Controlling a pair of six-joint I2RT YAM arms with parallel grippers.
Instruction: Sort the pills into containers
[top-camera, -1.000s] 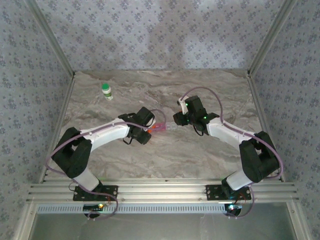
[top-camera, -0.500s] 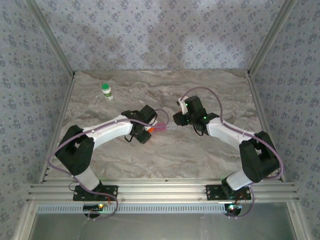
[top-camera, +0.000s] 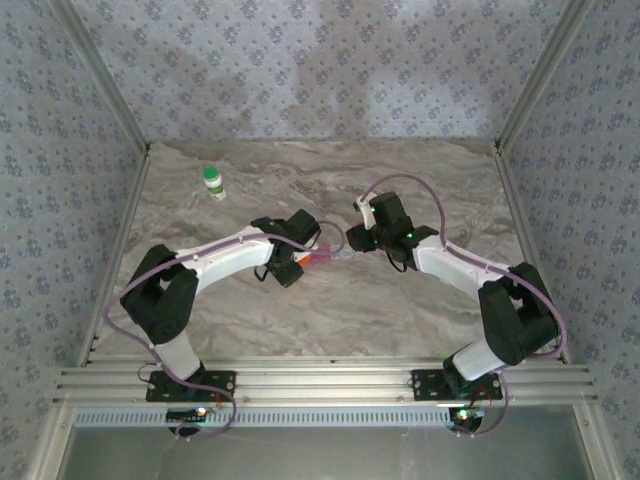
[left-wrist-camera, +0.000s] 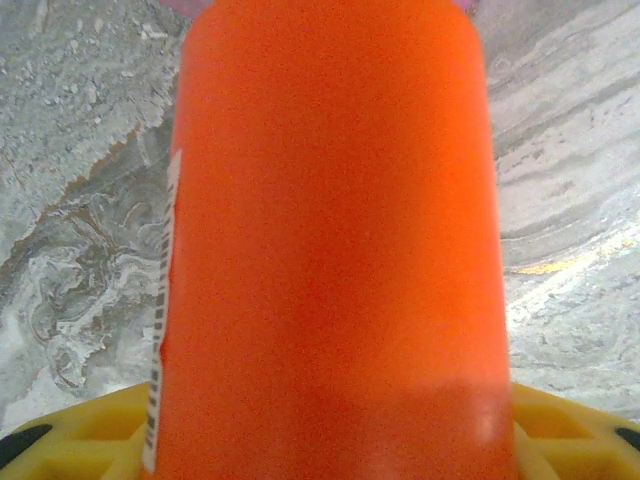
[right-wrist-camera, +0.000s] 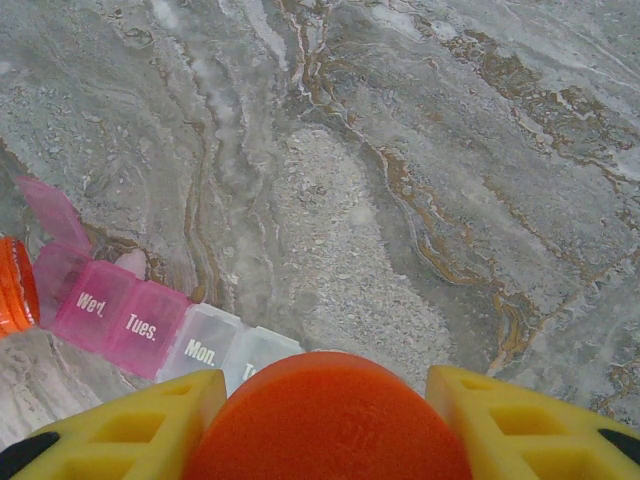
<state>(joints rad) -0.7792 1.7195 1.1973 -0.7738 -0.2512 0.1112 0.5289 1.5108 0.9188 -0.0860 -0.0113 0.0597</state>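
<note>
The pill box lies mid-table between my grippers: a flat strip with pink cells marked Wed. and Tues., a clear Mon. cell, and one pink lid raised. My left gripper clamps an orange bottle; my right gripper clamps a rounded orange object.

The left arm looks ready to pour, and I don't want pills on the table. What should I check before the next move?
1. Left gripper grips the orange bottle: ok, it sits between the yellow fingers.
2. A compartment of the pill box is open: ok, the pink lid past Wed. stands up.
3. Bottle mouth over that compartment: cannot tell; it is beside the pink end.
4. Bottle uncapped: cannot tell.
5. Right gripper secure on its orange object: ok.
6. Green-capped bottle out of the way: ok, far back left.
</note>
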